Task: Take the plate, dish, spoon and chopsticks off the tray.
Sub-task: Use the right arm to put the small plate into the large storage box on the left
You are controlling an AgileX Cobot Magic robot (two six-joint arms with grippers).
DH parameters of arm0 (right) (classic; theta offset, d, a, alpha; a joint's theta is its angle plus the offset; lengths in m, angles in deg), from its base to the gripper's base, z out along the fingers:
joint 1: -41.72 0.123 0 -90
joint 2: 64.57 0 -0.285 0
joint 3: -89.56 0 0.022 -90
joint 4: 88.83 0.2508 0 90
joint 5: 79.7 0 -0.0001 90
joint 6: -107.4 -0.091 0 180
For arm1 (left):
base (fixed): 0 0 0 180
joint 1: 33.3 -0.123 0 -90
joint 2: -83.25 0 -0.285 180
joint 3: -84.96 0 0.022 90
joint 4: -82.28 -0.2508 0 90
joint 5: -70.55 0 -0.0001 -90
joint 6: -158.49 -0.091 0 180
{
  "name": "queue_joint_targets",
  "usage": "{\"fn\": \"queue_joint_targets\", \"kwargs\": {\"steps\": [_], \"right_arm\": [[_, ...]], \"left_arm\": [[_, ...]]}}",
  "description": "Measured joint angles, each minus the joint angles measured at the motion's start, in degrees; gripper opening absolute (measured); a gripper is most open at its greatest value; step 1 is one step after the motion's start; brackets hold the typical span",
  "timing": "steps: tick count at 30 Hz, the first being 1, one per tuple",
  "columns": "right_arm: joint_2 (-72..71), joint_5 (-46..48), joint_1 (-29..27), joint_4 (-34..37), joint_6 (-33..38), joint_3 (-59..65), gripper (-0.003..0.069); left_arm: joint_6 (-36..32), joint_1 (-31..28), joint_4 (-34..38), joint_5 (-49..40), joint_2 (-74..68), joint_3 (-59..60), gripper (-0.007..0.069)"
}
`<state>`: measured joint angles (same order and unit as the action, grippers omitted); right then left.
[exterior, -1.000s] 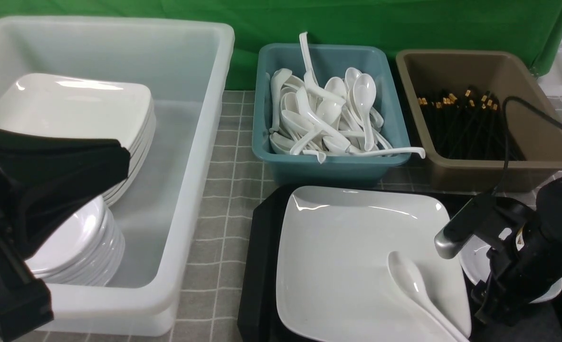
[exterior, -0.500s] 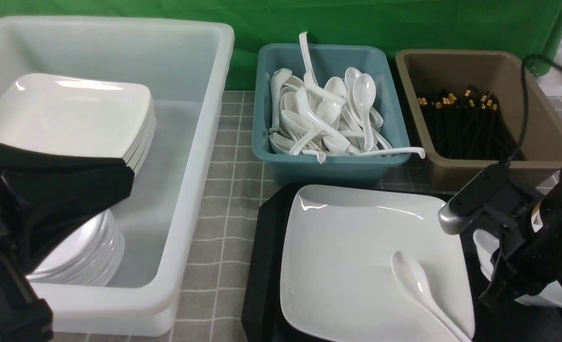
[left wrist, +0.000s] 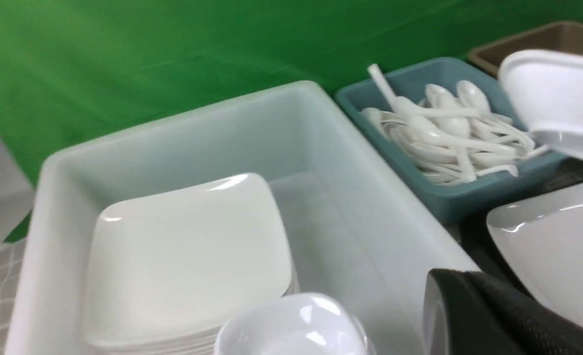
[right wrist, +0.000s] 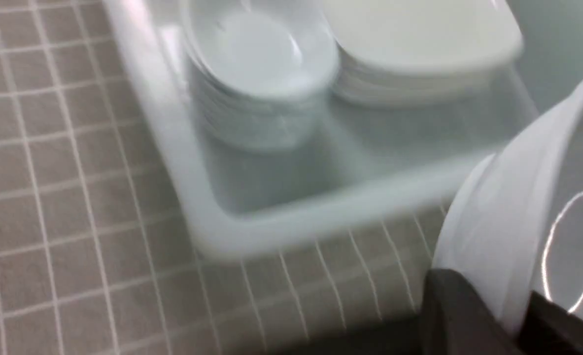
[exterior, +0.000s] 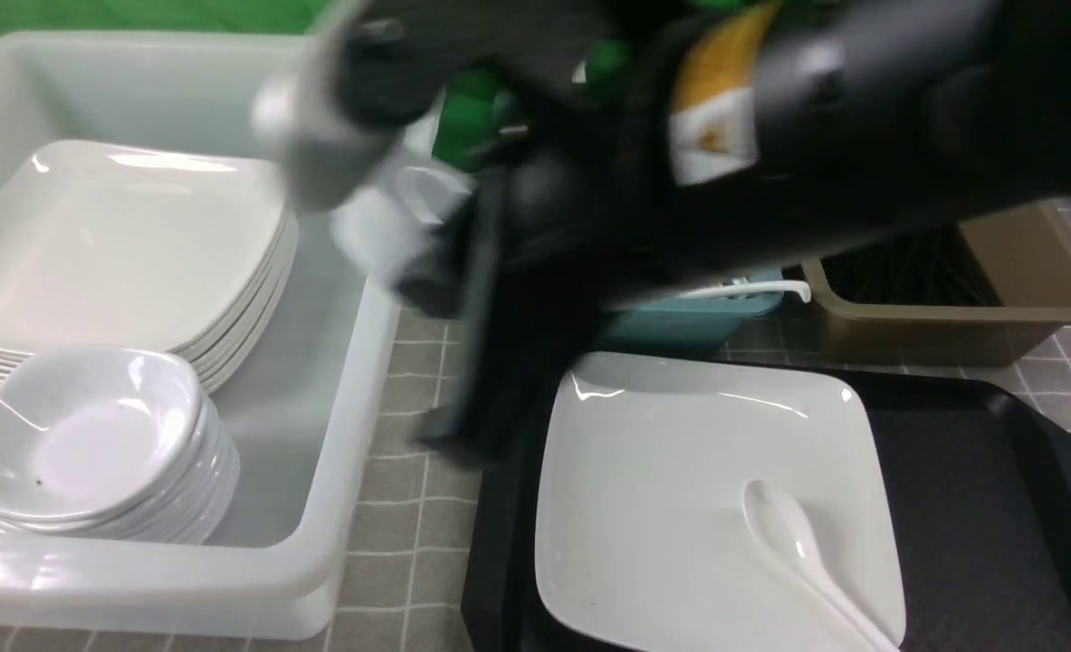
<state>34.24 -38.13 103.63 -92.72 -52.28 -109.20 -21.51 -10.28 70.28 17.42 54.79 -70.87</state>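
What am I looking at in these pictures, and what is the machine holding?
This is a robot with two mechanical arms, each ending in a gripping tool. One picture looks forward from between the arms; the other two come from cameras on the left and right wrists.

On the table, a white tub holds stacked plates and small dishes. A blue-green tub holds white spoons, and a brown one stands beside it. On the black tray lie a square plate and a spoon.

The right tool is gripping a small white dish by its edge, above everything else. It looks blurred, probably from moving.
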Motion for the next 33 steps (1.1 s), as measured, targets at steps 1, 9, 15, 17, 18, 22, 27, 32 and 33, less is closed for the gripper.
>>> {"fn": "queue_joint_targets", "kwargs": {"steps": [1,9,15,17,18,22,27,32,33], "right_arm": [[2.00,-0.81,1.00,0.00,1.68,-1.71,0.0062],[29.30,-2.84,5.32,0.12,12.36,-24.86,0.0062],[37.96,-3.03,5.27,-0.63,14.57,-30.75,0.0082],[39.07,-2.81,5.27,-1.88,15.22,-31.09,0.0151],[39.41,-2.48,5.27,-2.95,15.28,-31.12,0.0221],[39.23,0.60,5.27,-6.89,15.18,-31.19,0.0489],[34.06,15.23,5.27,-8.52,12.24,-31.19,0.0594],[25.34,25.34,3.75,-13.01,1.26,-30.17,0.0427],[23.49,25.34,2.78,-13.38,-0.48,-29.70,0.0373]], "left_arm": [[0.78,0.00,-0.48,-1.35,1.15,0.00,0.0010],[3.41,0.00,-1.20,-11.56,12.25,-0.11,0.0010],[1.34,0.00,0.89,-12.41,13.57,-0.11,0.0010],[1.21,0.00,1.94,-12.41,13.57,-0.11,0.0010],[1.19,0.00,2.73,-12.29,13.57,-0.11,0.0010],[1.06,0.00,5.35,-10.37,13.57,-0.11,0.0010],[0.76,0.05,7.70,-9.38,12.48,-0.11,0.0010],[-1.15,0.05,10.38,-8.87,6.47,-0.06,0.0010],[-1.60,0.05,11.32,-8.13,4.43,-0.06,0.0010]]}}
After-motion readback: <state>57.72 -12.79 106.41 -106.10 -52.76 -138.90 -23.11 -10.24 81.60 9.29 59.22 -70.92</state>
